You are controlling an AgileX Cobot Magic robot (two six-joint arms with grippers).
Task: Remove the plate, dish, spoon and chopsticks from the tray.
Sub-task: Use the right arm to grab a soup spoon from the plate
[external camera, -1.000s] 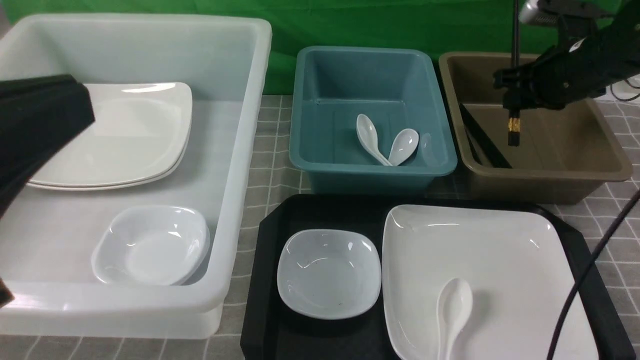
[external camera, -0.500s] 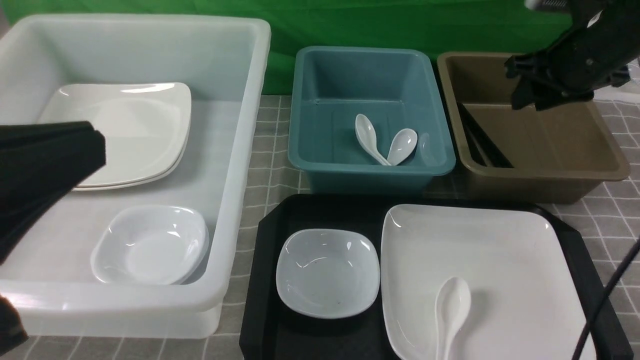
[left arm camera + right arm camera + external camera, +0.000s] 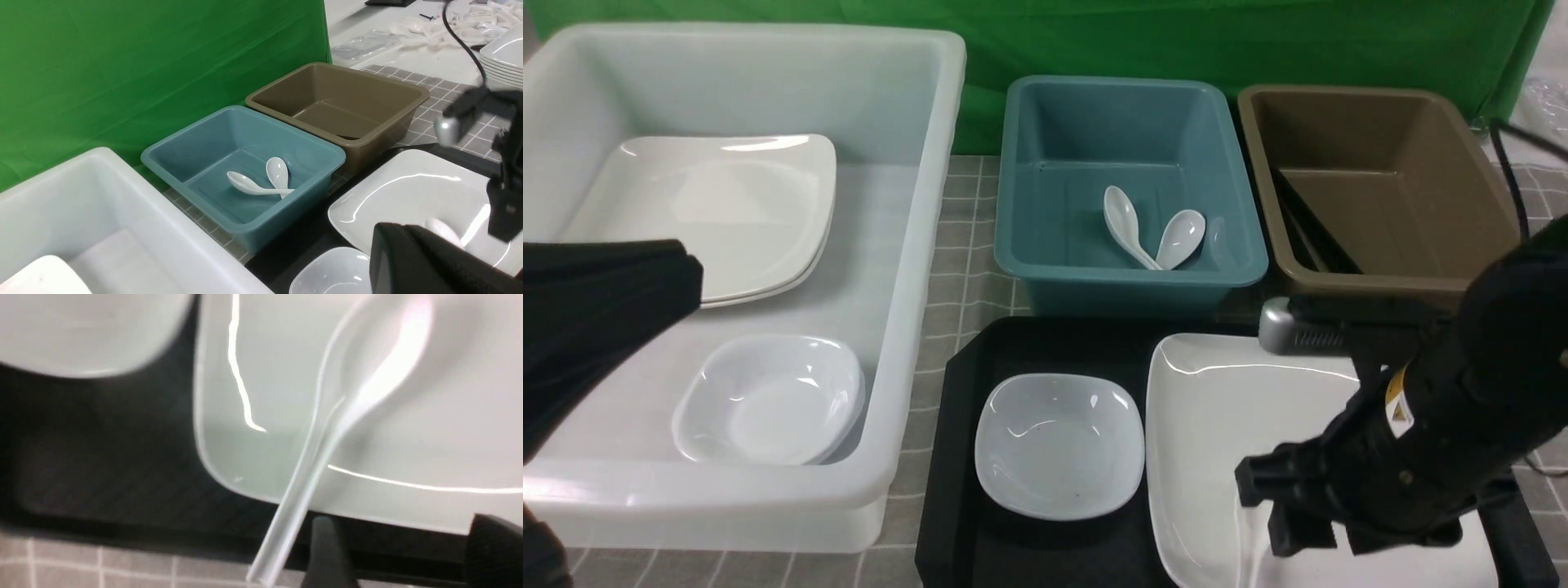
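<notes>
A black tray (image 3: 956,457) sits at the near edge of a grey checked cloth (image 3: 964,269). On its left half rests a small pale dish (image 3: 1058,445). Just beside the dish, a large white plate (image 3: 1241,392) fills the right half. A white spoon (image 3: 367,375) lies on the plate, its handle slanting out over the plate's near rim.

The right gripper (image 3: 410,557) hangs low over that near rim. Its two dark fingers (image 3: 327,555) are spread wide with nothing between them. The handle runs just beside one finger, though the wrist view is too blurred to say whether they touch.

The left gripper (image 3: 682,282) hovers over a big white tub (image 3: 915,245) on the left, jaws pressed together and empty. That tub holds stacked plates (image 3: 727,212) and small bowls (image 3: 768,400).

Behind the tray, a teal tub (image 3: 1131,282) holds two spoons (image 3: 1152,233). A brown tub (image 3: 1380,286) holds the black chopsticks (image 3: 1311,233), lying along its left wall.
</notes>
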